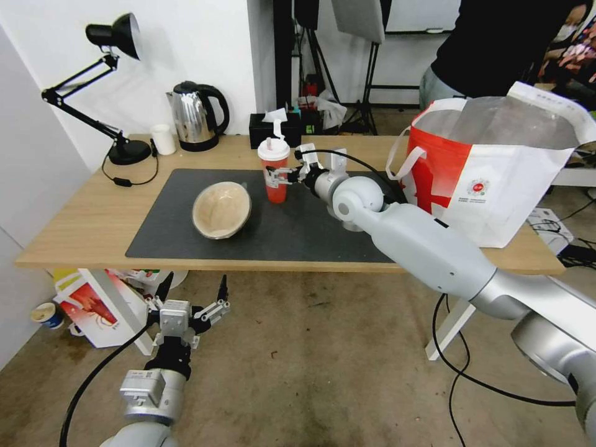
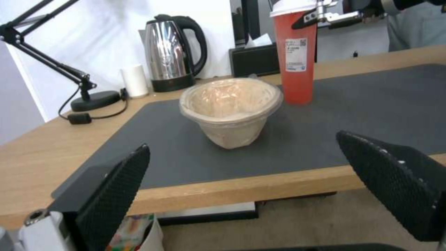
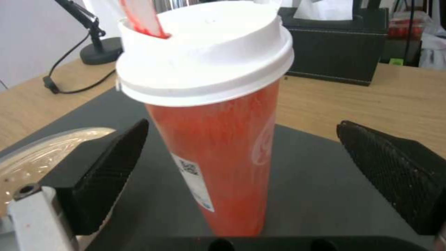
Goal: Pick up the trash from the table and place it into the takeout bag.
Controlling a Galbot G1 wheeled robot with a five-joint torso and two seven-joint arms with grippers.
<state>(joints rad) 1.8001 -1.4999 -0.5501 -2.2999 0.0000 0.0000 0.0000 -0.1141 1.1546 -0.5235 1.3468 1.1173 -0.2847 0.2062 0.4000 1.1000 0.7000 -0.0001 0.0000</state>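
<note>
The trash on the table (image 1: pixel 81 217) is a red drink cup (image 1: pixel 274 177) with a white lid and a tan paper bowl (image 1: pixel 221 210), both on the dark grey mat (image 1: pixel 298 233). The cup (image 3: pixel 218 150) stands upright between the spread fingers (image 3: pixel 107 174) of my right gripper (image 1: pixel 280 174), which is open around its upper part. The bowl (image 2: pixel 230 111) stands upright to the cup's left. My left gripper (image 1: pixel 192 295) hangs open below the table's front edge, facing the bowl. The white-and-red takeout bag (image 1: pixel 490 167) stands open at the table's right end.
A black desk lamp (image 1: pixel 118 146), a small white cup (image 1: pixel 164 139), a steel kettle (image 1: pixel 195 117) and a black tissue box (image 1: pixel 273 129) line the back edge. A red-and-white carton (image 1: pixel 93 307) sits on the floor under the table's left end. A person stands behind the bag.
</note>
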